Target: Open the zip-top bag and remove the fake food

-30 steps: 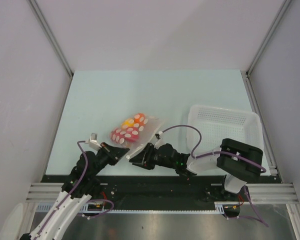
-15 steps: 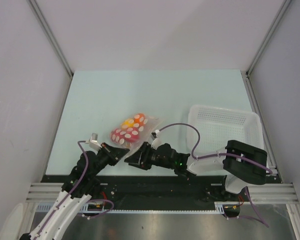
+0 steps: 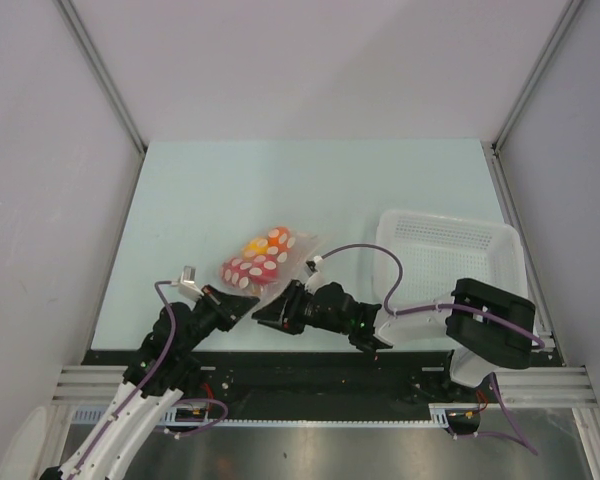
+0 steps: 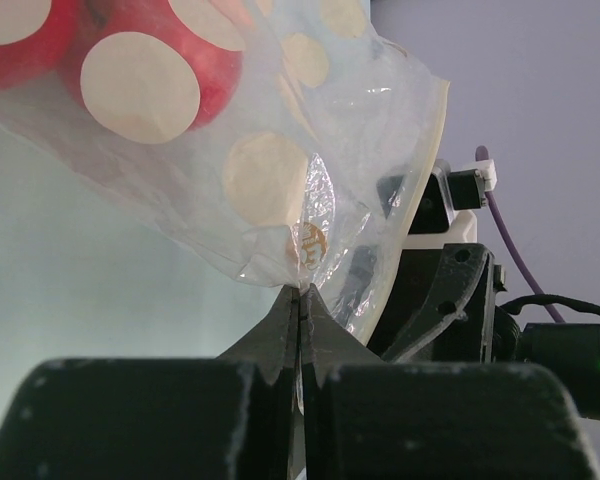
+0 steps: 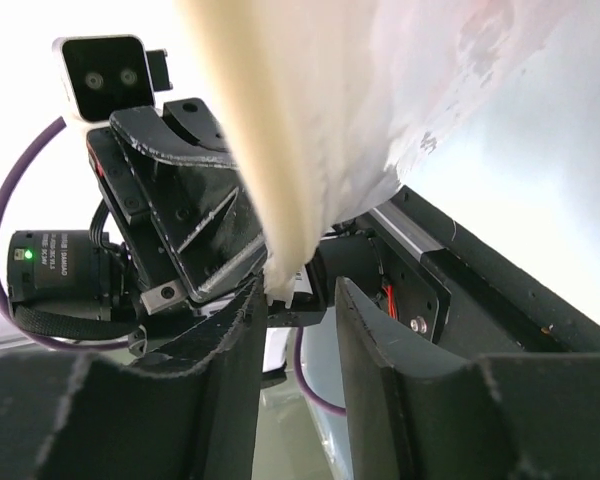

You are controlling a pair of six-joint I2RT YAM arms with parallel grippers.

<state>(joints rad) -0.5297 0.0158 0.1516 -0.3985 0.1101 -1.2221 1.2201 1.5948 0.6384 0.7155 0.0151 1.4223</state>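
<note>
Left gripper (image 4: 300,297) pinches the zip-top bag (image 4: 280,150) edge at its tips; right gripper (image 5: 298,292) stands parted around another edge, fake food (image 4: 212,70) inside.

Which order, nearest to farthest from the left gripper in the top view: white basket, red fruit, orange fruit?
1. red fruit, just beyond the left gripper.
2. orange fruit, farther back in the zip-top bag.
3. white basket, far right.

— What's on the pale green bench (image 3: 200,200)?
— A clear dotted bag (image 3: 298,254) holding toy fruit (image 3: 252,268), near the front middle.
— Anything else?
— A white perforated basket (image 3: 450,245) on the right side, well apart from the bag.
</note>
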